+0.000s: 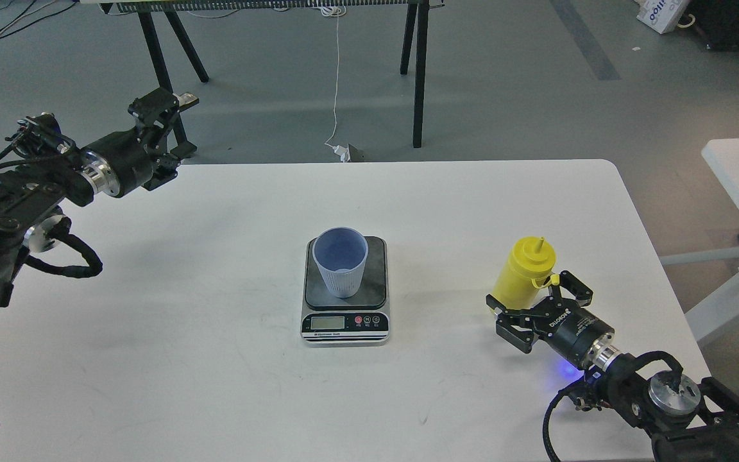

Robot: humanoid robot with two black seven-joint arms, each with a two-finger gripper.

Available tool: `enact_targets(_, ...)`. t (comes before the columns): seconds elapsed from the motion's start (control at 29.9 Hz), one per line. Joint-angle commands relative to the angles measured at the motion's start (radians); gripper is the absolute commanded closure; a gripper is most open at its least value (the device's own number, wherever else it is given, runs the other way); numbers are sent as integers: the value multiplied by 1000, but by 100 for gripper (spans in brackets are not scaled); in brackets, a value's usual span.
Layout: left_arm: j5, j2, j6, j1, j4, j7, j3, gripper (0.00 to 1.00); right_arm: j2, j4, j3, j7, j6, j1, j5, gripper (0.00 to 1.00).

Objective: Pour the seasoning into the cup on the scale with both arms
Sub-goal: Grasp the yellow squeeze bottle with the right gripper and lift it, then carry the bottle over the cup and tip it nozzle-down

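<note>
While the right claw (532, 307) sits around the mid-height of the bottle (523, 273), near the table's right edge, the step in hand looks like the pickup, with no pouring started. Its jaws are spread, one either side of the bottle's body; I can't tell if either pad is touching yet. No grip on it as far as I can see.

Bottle stands on the table (215, 359), long axis near vertical, leaning slightly with the top toward the far-right corner. Thin nozzle points up, side tab faces the right edge.

Cup (340, 262) stands upright on the scale (346, 289), mouth up, roughly mid-table and well apart from the bottle. It sits toward the left of the dark platform. Display faces the near edge; digits too small to read.

Left claw (165, 122) hangs off the far-left corner, raised, well away from everything. Fingers seen at an angle; they are fully open.

Next move, my read: close the right jaws on the bottle body, lift, carry toward the middle of the table, then tip the nozzle over the cup mouth. The left arm likely needs to come in to steady the cup or help with the bottle. Risk: a grip on a tall, soft bottle may let it tilt or squeeze early.
</note>
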Motion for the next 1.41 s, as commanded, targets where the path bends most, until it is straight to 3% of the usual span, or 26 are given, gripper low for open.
enact_targets(0.0, 0, 0, 0, 10, 0, 0, 0, 0, 4, -3, -1, 0, 0, 22, -9, 5)
enact_targets(0.07, 0, 3, 0, 10, 0, 0, -1, 0, 11, -3, 0, 0, 0, 29, -29, 14)
enact_targets(0.1, 0, 3, 0, 10, 0, 0, 0, 0, 15, -3, 0, 0, 0, 36, -41, 25)
enact_targets(0.2, 0, 3, 0, 17, 0, 0, 0, 0, 24, 0, 0, 0, 0, 41, -67, 74)
enact_targets(0.23, 0, 3, 0, 17, 0, 0, -1, 0, 30, 0, 0, 0, 0, 45, -78, 83)
enact_targets(0.33, 0, 3, 0, 19, 0, 0, 0, 0, 38, 9, 2, 0, 0, 56, -106, 94)
enact_targets(0.57, -1, 3, 0, 20, 0, 0, -1, 0, 19, 6, 5, 18, 0, 203, -173, 98)
enact_targets(0.8, -31, 6, 0, 19, 0, 0, -1, 0, -19, -2, 3, 111, -8, 487, -501, 98)
enact_targets(1.04, -72, 1, 0, 19, -2, 0, -3, 0, 56, 1, -102, 222, -212, 705, -912, 98)
enact_targets(1.37, -87, 5, 0, 14, -2, 0, -3, 0, 162, 12, -434, 292, -420, 891, -1202, 98)
